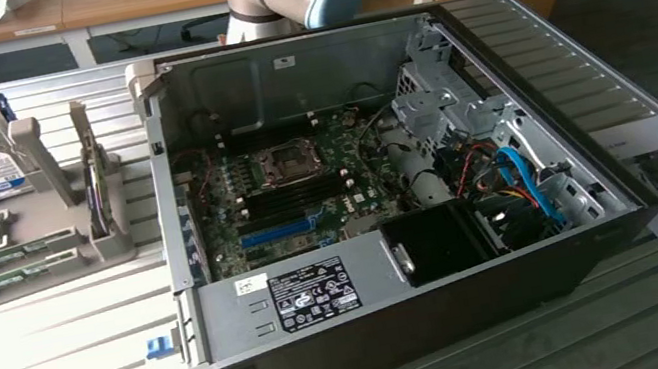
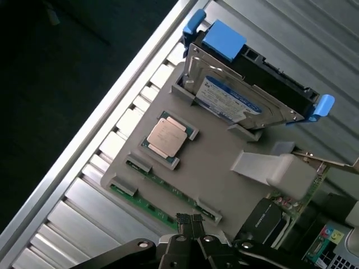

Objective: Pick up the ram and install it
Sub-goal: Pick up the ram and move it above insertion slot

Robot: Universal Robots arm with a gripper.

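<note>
Pincer [image 2: 191, 220] fully closed, tips together

Exterior light: strong, washing the slatted surface [image 1: 46, 346] to white at the exterior view's left.
Case shadow: the open computer case [image 1: 461, 314] is dim inside, darkest in its lower corner.
Wrist glare: soft sheen on the processor lid [image 2: 166, 136]; past the surface's edge, near black.

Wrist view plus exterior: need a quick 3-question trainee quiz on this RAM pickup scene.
1. True or false: two ram sticks lie in the grey holder.
2. What sits on the holder between the ram sticks and the hard drive? A) fan B) CPU C) screwdriver
3. Fill in: the gripper is ___.
Key: 1 true; 2 B; 3 shut.
</note>
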